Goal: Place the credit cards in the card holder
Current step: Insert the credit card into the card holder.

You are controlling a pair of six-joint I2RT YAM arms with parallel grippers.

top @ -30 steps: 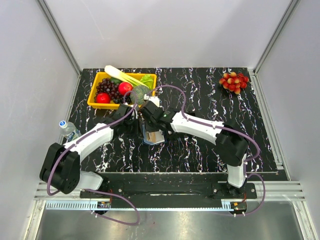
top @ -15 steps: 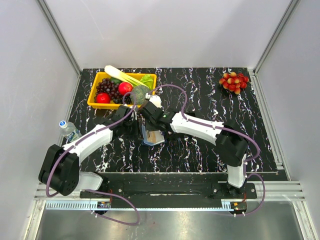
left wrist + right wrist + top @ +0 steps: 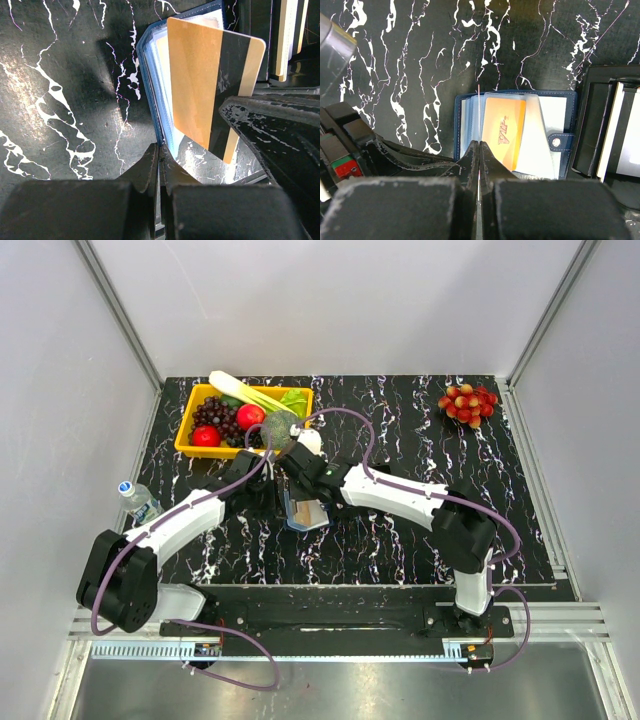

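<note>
The dark-blue card holder [image 3: 298,515] lies open mid-table, its light-blue sleeves [image 3: 159,65] fanned. My left gripper [image 3: 160,147] is shut on the holder's near edge and holds it. My right gripper [image 3: 479,142] is shut on an orange credit card [image 3: 197,80] with a black stripe. That card stands upright over the sleeves and shows only as a thin edge [image 3: 478,107] in the right wrist view. Another orange card [image 3: 504,131], marked VIP, sits in a slot of the card holder [image 3: 555,112]. In the top view the two grippers [image 3: 283,502] [image 3: 305,505] meet over the holder.
A black open tray [image 3: 592,125] beside the holder contains more pale cards [image 3: 620,130] on edge. A yellow basket [image 3: 190,448] of fruit and vegetables stands at the back left. A red fruit bunch [image 3: 468,403] lies back right, and a water bottle [image 3: 138,500] at the table's left edge.
Both grips are unchanged. The right wrist has shifted only very slightly; the holder and the card stay where they were.
</note>
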